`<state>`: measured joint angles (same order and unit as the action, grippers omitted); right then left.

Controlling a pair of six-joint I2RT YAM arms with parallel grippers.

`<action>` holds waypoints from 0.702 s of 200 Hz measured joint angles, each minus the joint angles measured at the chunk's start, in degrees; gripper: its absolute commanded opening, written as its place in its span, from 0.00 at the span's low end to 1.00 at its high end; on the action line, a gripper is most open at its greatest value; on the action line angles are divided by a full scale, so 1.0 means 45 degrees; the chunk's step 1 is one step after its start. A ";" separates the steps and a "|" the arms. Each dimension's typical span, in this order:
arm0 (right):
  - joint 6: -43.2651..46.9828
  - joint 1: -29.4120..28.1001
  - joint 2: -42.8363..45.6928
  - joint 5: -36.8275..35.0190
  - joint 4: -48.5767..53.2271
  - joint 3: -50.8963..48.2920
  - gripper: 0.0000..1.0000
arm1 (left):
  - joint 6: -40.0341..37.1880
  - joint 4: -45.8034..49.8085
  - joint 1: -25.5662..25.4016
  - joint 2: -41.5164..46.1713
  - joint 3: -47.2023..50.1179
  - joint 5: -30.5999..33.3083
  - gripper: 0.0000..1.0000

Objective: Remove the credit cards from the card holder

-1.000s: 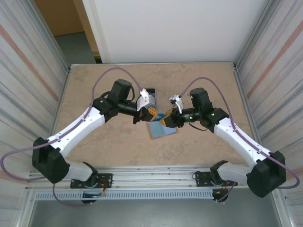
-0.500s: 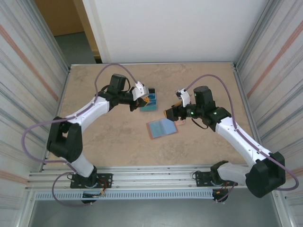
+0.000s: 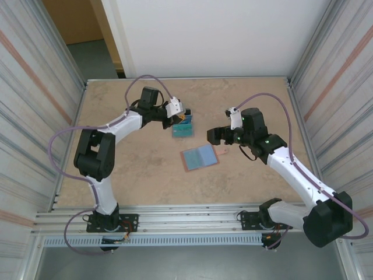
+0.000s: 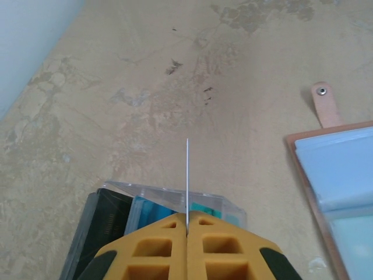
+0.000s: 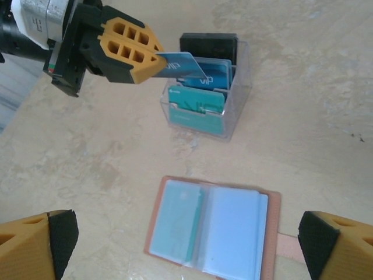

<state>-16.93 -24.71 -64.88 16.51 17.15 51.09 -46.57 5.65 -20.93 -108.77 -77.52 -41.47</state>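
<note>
My main worry is the thin, glossy blue plastic credit card (image 5: 182, 65) that my left gripper (image 4: 187, 220) has clamped by one short edge. It hangs beyond the far left corner of the reddish-brown leather card holder (image 3: 200, 158), above the small clear plastic box (image 5: 208, 93) standing there. With so little of the slick card inside the pinch, I judge it could swivel or slide out. If I lower it at an angle, its hard corner could catch the box's rigid rim, tip that light box, or land outside it. The box already holds upright teal cards (image 5: 197, 100) and a matte black one (image 5: 208, 43), so the free slot looks narrow. The card holder lies open and flat on the mottled beige stone-look table (image 3: 116, 175), its pale blue inner pockets smooth and slightly sheened. What looks like one teal card (image 5: 175, 226) sits flush in the left pocket. That one will be awkward: there is little edge to pinch, and the soft leather may lift or slide, since nothing pins it. My right gripper (image 3: 217, 136) hovers at the card holder's far right corner, near its small strap tab (image 4: 325, 105), jaws spread wide and holding nothing.
</note>
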 measured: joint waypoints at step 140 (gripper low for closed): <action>-0.0860 0.0000 0.0709 -0.2390 0.0903 0.0005 0.98 | -0.0622 0.0389 0.0413 -0.1681 -0.1486 -0.0695 0.00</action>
<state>-20.80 -24.71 -61.69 5.76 21.21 51.11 -49.36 7.40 -19.07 -116.33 -84.20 -44.60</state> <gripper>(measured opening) 0.986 0.048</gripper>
